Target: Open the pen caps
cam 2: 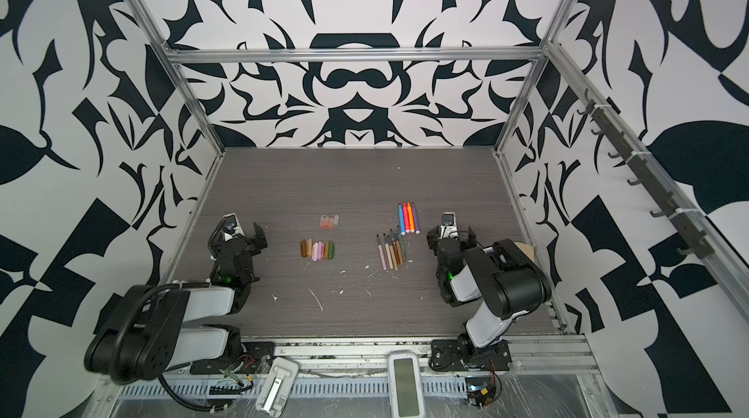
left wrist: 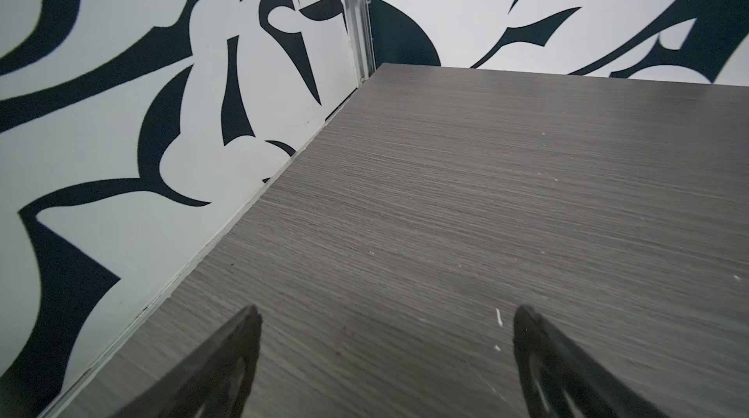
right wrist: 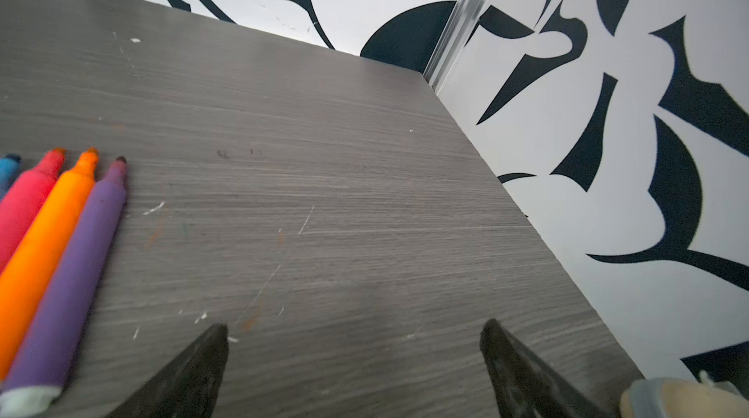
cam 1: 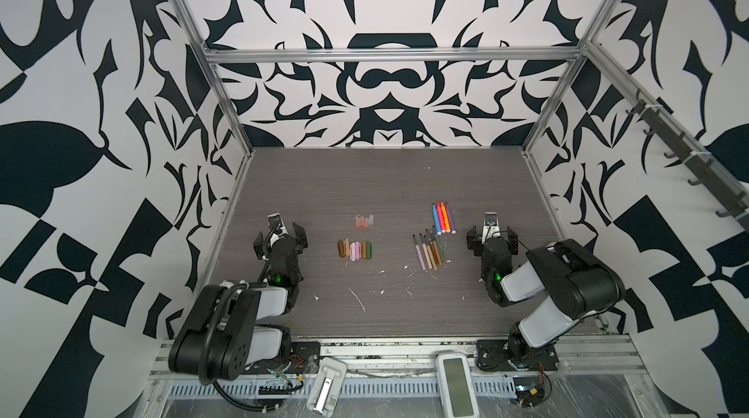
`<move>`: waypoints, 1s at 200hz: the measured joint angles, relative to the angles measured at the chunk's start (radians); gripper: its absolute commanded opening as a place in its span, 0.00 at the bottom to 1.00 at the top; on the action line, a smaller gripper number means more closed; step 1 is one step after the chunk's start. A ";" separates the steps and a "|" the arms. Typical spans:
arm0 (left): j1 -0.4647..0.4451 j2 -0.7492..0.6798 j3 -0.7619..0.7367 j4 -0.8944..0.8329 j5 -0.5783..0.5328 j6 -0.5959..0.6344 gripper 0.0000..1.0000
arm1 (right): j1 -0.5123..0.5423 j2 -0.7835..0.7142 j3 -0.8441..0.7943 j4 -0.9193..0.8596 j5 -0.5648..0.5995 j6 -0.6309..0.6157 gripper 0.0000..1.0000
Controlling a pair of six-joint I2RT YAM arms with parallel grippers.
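Note:
In both top views, several bright pens (cam 1: 443, 217) (cam 2: 409, 218) lie side by side right of centre, tips bare. Slimmer brown, tan, pink and green pens (cam 1: 429, 250) (cam 2: 392, 251) fan out just in front of them. Translucent pinkish pen caps (cam 1: 363, 221) (cam 2: 329, 221) and a row of brown, pink and green caps (cam 1: 355, 250) (cam 2: 318, 250) lie left of centre. My left gripper (cam 1: 279, 238) (cam 2: 237, 239) (left wrist: 387, 314) is open over bare table, left of the caps. My right gripper (cam 1: 491, 238) (cam 2: 451, 238) (right wrist: 354, 328) is open and empty, right of the purple pen (right wrist: 69, 274).
White flecks of debris (cam 1: 358, 300) are scattered over the front of the grey table (cam 1: 364, 180). Patterned walls stand close beside each gripper. A tan object (cam 2: 526, 251) (right wrist: 681, 399) sits behind the right arm. A white screened device (cam 1: 456, 383) and a grey one (cam 1: 326, 389) lie on the front rail.

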 measured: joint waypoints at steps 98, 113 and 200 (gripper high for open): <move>0.168 0.174 0.211 -0.070 0.304 -0.048 0.99 | -0.024 -0.028 0.107 -0.151 -0.018 0.046 1.00; 0.168 0.174 0.211 -0.082 0.314 -0.049 0.99 | -0.024 -0.028 0.107 -0.157 -0.018 0.046 1.00; 0.168 0.174 0.211 -0.101 0.327 -0.053 0.99 | -0.123 -0.049 0.142 -0.269 -0.234 0.072 1.00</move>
